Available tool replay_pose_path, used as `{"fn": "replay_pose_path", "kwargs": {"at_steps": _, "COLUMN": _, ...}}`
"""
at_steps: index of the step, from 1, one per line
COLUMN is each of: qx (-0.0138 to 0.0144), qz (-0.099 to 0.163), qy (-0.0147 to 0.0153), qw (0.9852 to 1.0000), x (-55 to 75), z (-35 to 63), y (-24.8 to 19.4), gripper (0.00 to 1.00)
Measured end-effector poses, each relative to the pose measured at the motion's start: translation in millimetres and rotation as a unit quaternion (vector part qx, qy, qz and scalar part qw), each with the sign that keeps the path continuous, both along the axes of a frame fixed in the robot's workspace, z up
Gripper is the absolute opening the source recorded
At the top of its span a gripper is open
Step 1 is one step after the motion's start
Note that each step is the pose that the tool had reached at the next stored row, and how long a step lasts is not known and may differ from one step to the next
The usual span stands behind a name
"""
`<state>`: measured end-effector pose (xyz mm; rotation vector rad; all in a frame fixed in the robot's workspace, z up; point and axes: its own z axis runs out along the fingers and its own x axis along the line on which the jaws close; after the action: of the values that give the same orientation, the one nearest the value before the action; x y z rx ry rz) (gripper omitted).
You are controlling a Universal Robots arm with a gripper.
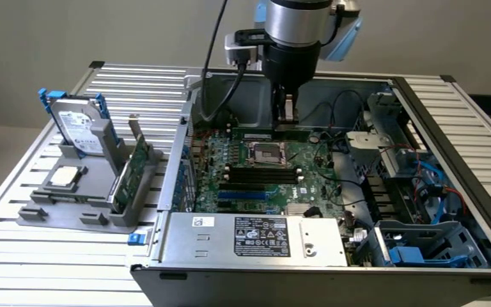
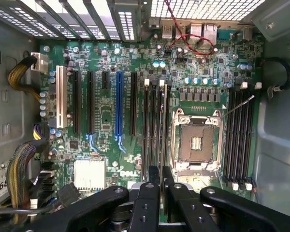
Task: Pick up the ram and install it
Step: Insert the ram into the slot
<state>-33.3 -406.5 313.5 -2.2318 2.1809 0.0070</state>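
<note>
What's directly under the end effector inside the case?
The ram, clamped edge-on in the end effector, over the memory slots beside the empty CPU socket. The slot beneath it is covered.

"DELL" printed on the motherboard

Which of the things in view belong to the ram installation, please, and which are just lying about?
In the job: the gripper, shut on the ram; the memory slots beside the processor socket; the motherboard.
Lying about: the hard drive, the silver processor chip and the green card with a bracket, all on the grey holder.
</note>
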Motion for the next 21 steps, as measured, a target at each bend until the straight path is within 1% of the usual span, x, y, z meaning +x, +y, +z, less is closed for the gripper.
{"fn": "replay_pose_path", "kwargs": {"at_steps": 21, "qx": 0.0000, "qz": 0.015, "qy": 0.0000, "qw": 0.9999, "x": -4.0, "z": -39.1, "y": 0.0, "gripper": 0.14}}
